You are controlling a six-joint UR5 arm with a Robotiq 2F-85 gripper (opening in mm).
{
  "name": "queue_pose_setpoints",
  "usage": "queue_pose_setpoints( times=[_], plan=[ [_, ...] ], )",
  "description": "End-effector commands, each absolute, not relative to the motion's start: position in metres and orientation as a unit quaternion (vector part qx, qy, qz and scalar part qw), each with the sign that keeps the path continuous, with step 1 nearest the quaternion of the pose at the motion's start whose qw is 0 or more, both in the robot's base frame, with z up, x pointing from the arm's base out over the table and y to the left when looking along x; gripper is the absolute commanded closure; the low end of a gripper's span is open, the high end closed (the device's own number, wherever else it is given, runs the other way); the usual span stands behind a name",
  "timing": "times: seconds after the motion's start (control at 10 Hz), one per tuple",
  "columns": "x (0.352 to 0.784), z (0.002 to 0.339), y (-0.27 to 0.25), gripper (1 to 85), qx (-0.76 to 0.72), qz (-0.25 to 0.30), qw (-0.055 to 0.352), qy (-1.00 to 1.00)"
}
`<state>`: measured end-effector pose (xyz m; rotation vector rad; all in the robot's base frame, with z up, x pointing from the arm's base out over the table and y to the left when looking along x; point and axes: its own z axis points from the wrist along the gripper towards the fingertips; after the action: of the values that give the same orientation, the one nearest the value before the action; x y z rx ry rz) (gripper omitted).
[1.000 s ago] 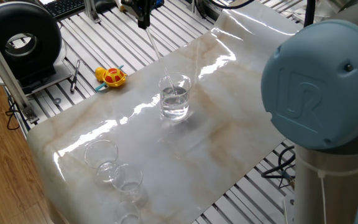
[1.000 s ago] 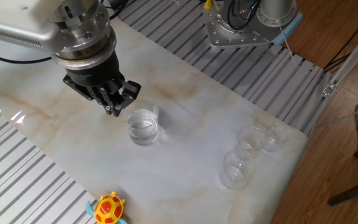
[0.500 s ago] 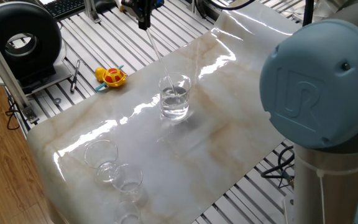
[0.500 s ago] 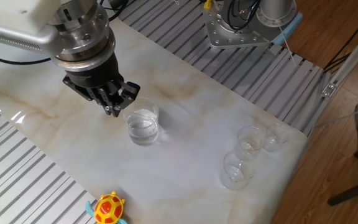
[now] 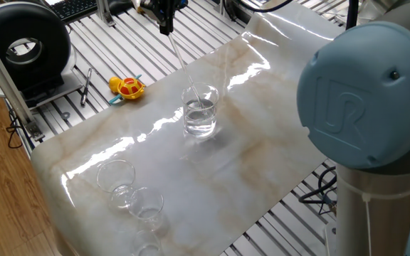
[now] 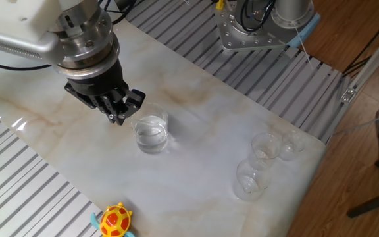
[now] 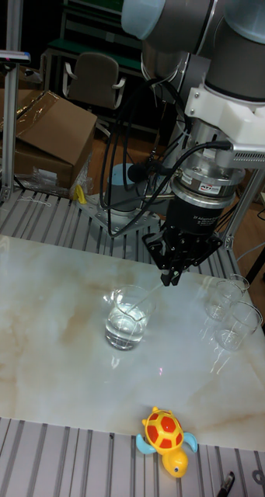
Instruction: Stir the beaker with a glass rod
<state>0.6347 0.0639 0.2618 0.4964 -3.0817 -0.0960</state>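
The beaker (image 5: 200, 110) (image 6: 151, 133) (image 7: 128, 318) stands upright in the middle of the marble sheet, about half full of clear liquid. Above and beside it is my gripper (image 5: 165, 27) (image 6: 117, 118) (image 7: 169, 278), shut on the top end of the glass rod (image 5: 180, 62) (image 7: 148, 297). The rod slants down from the fingertips over the rim, and its lower end is inside the beaker, in the liquid. In the other fixed view the rod is only faintly visible.
A cluster of small clear cups (image 5: 130, 192) (image 6: 262, 164) (image 7: 229, 307) stands near one table edge. An orange toy turtle (image 5: 128, 87) (image 6: 114, 220) (image 7: 167, 435) lies on the slatted frame. A black round device (image 5: 23, 46) and the arm's base (image 6: 262, 26) stand off the sheet.
My gripper has shifted slightly sideways, left in the other fixed view, carrying the rod's top end with it. The beaker has stayed in place.
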Motion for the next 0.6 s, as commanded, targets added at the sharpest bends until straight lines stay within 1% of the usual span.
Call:
queue_pose_setpoints(
  times=[0.0,0.4,0.5],
  plan=[
    [0.6410,0.2623,0.0659,84.7,0.134,-0.034,-0.002,-0.990],
    [0.6411,0.2625,0.0675,84.7,0.116,-0.037,-0.002,-0.993],
    [0.6403,0.2621,0.0619,84.7,0.117,-0.027,0.000,-0.993]
  ],
)
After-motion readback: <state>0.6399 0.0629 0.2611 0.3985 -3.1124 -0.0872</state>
